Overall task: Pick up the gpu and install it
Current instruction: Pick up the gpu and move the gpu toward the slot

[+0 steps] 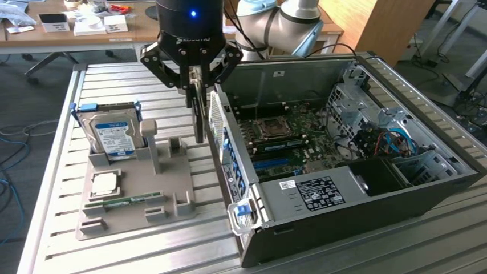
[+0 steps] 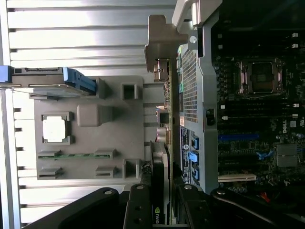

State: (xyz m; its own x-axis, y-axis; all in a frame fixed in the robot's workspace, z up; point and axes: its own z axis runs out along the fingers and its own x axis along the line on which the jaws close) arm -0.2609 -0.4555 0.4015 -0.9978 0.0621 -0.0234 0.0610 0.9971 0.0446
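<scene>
i've got the gripper [image 1: 196, 77] pinched partway shut on the gpu [image 1: 199, 114], fingers clamped on its top edge. the card hangs upright and edge-on to the exterior view, just past the right edge of the grey holder [image 1: 175, 188] as that view shows it. it sits just beside the open computer case [image 1: 365, 205], between the holder and the case's perforated end panel [image 2: 190, 90]. its lower edge is clear of the holder. on the exterior view's left, the hard drive [image 1: 113, 134] stands in its slot, with the processor [image 1: 104, 184] and memory stick [image 1: 129, 201] nearer.
</scene>
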